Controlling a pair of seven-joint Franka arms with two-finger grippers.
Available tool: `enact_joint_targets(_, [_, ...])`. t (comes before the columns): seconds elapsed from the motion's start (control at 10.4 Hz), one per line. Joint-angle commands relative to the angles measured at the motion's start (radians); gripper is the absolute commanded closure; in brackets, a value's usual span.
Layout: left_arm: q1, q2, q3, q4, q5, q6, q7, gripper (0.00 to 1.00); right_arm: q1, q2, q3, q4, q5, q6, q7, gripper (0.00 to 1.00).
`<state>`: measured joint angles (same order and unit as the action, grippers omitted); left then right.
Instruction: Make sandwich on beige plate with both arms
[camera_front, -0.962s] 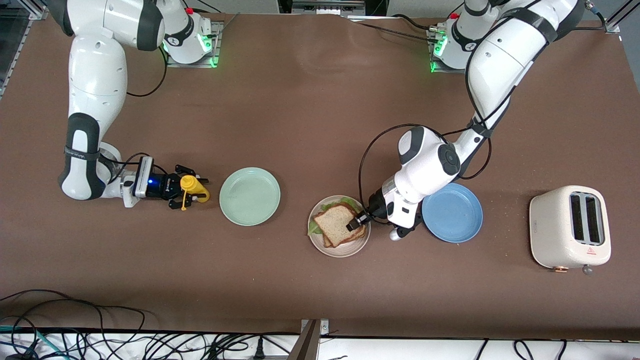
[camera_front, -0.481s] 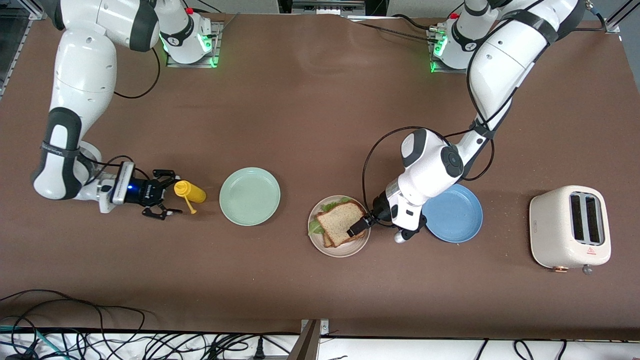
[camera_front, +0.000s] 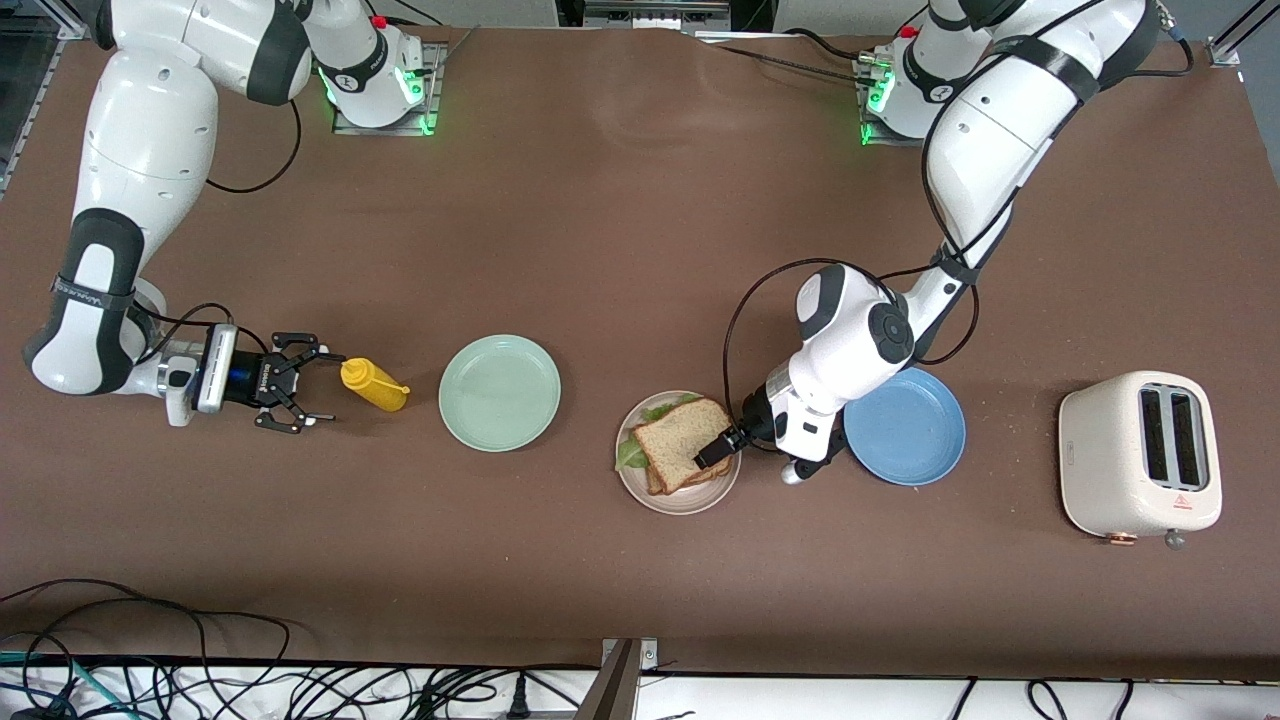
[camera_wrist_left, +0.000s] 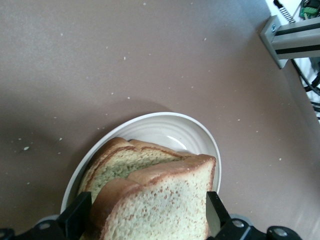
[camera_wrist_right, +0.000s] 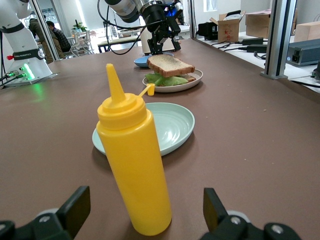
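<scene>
- Left gripper (camera_front: 712, 452) sits low at the edge of the sandwich (camera_front: 680, 443), jaws spread wide; the top slice lies between the fingers (camera_wrist_left: 75, 217), and no squeeze shows
- The sandwich rests on the beige plate (camera_front: 690, 500), lettuce poking out toward the right arm's end
- Right gripper (camera_front: 303, 390) is down at the table, jaws released; the yellow squeeze bottle (camera_front: 372, 384) stands upright just beside its fingertips, not held
- Count: three plates, namely beige, mint-green plate (camera_front: 499, 392), blue plate (camera_front: 908, 425); one bottle; one toaster (camera_front: 1140, 453); two bread slices
</scene>
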<state>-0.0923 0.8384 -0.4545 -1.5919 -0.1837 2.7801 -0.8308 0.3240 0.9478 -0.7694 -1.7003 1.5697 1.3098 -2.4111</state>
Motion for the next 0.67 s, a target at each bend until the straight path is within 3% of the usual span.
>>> enact_joint_targets(0.0, [-0.014,-0.004,0.016,0.010,-0.011,-0.017,0.033,0.00,-0.005,-0.017,-0.027,0.063,-0.071,-0.012,0.108,0.00])
enact_joint_targets(0.58, [0.005,-0.028,0.031,0.038,0.004,-0.019,0.033,0.00,0.015,-0.056,-0.081,0.303,-0.092,0.032,0.758,0.00])
